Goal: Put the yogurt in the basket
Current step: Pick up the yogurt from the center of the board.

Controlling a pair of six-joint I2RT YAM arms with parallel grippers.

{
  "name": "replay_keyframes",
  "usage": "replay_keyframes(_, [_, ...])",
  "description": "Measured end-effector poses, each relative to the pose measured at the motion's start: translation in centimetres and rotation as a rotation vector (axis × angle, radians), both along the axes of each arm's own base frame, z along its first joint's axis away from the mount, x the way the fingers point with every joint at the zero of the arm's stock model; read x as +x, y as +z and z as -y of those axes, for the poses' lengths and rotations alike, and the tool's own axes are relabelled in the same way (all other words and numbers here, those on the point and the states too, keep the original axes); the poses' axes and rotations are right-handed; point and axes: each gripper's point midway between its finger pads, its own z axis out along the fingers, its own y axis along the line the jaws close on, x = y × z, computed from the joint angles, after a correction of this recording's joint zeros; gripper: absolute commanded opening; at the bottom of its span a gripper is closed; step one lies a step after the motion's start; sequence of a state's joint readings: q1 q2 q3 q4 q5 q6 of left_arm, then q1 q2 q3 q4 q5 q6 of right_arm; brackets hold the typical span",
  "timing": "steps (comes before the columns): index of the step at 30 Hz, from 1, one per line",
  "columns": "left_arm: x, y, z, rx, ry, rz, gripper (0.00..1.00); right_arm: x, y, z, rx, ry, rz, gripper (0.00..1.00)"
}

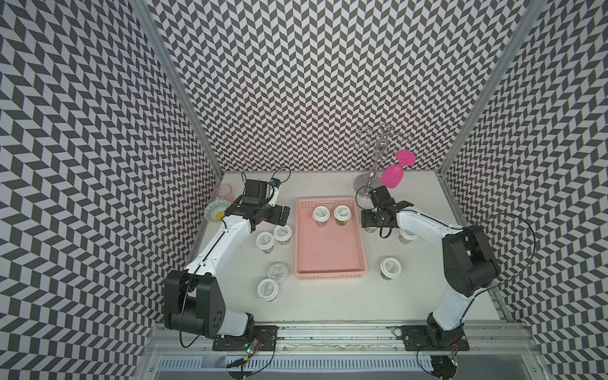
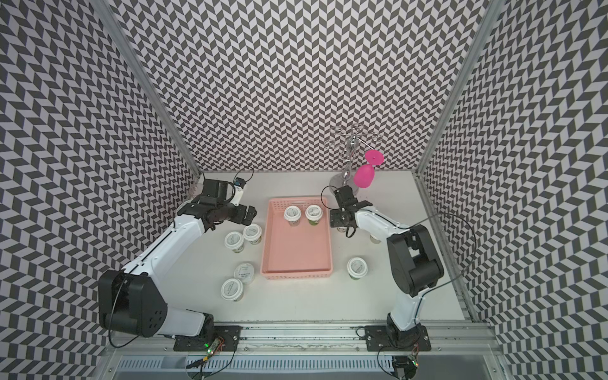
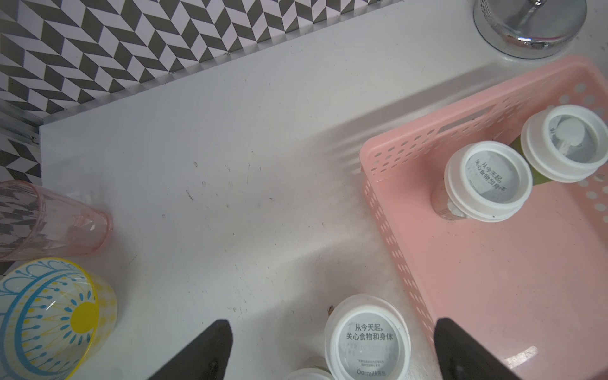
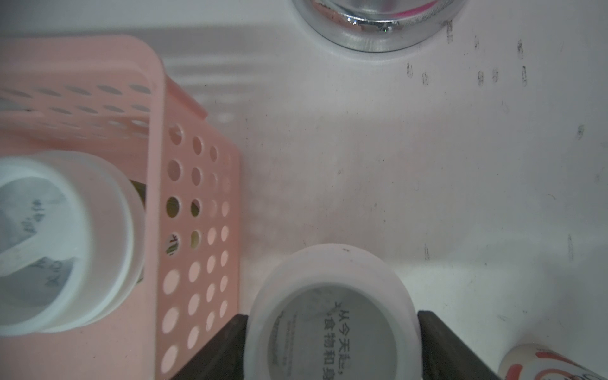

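**Far left, by the wall:** patterned bowl (image 1: 215, 212) and clear pinkish glass (image 1: 225, 191), close together, well apart from the basket.

**Left gripper** (image 1: 281, 214)**:** jaws spread wide and empty, above the table just left of the basket's far corner. In the left wrist view, one lidded cup (image 3: 367, 339) on the table below, between the dark fingers (image 3: 210, 345) and untouched.

**Left of the basket:** three yogurt cups upright on the table, as a far pair (image 1: 265, 239) just beside each other and a near one beside a flat, clear round piece.

**Centre:** pale-pink basket (image 1: 331, 275), holding two upright cups side by side at its far end, a pale-bodied cup (image 1: 321, 213) and a green-bodied cup (image 1: 342, 213).

**Right gripper** (image 1: 371, 219)**:** lowered over a table cup (image 4: 332, 316) just outside the basket's right wall. Jaws apart, one at each side of the lid and close against its rim. Whether actually clamped cannot be told.

**Behind it:** chrome stand (image 1: 378, 154) with a magenta wine glass (image 1: 392, 176) hanging upside down.

**Further right:** a half-hidden cup (image 1: 408, 236) beneath the right arm, and a lone cup (image 1: 390, 267) on the table near the basket's near right corner.
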State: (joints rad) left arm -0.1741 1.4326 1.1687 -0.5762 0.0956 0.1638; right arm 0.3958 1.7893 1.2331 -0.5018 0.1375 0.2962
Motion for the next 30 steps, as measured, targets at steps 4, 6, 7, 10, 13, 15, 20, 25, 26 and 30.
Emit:
replay_keyframes(4, [0.00, 0.00, -0.01, 0.000, 0.000, 0.000, 1.00, 0.00, 0.00, 0.01, 0.000, 0.000, 0.000, 0.79])
replay_keyframes(6, [0.00, 0.00, 0.00, -0.001, 0.000, 0.000, 1.00, -0.01, 0.00, 0.01, 0.000, 0.000, 0.000, 0.79])
replay_keyframes(7, [0.00, 0.00, 0.00, -0.001, 0.000, 0.000, 1.00, -0.01, 0.00, 0.01, 0.000, 0.000, 0.000, 0.79])
replay_keyframes(10, [-0.01, 0.00, 0.04, -0.002, -0.002, 0.000, 1.00, 0.00, 0.00, 0.02, -0.001, 0.000, 0.000, 0.79])
replay_keyframes(13, [-0.01, 0.00, 0.05, -0.003, -0.002, 0.000, 1.00, -0.01, -0.01, 0.02, -0.001, -0.001, 0.000, 0.78])
replay_keyframes(15, [-0.02, 0.01, 0.07, -0.003, -0.003, -0.001, 1.00, -0.01, -0.01, 0.03, -0.002, -0.001, 0.000, 0.78])
replay_keyframes(20, [-0.01, 0.01, 0.05, -0.003, -0.002, -0.001, 1.00, -0.01, -0.01, 0.06, -0.003, -0.001, 0.000, 0.77])
replay_keyframes(25, [-0.02, 0.01, 0.08, -0.003, -0.003, -0.001, 1.00, -0.07, 0.00, 0.09, -0.004, -0.001, -0.002, 0.77])
replay_keyframes(26, [-0.02, 0.01, 0.06, -0.003, -0.003, -0.001, 1.00, -0.10, 0.04, 0.10, -0.004, -0.002, -0.002, 0.77])
replay_keyframes(30, [-0.02, 0.01, 0.06, -0.003, -0.003, -0.001, 1.00, -0.34, 0.39, 0.21, -0.005, -0.002, -0.004, 0.77])
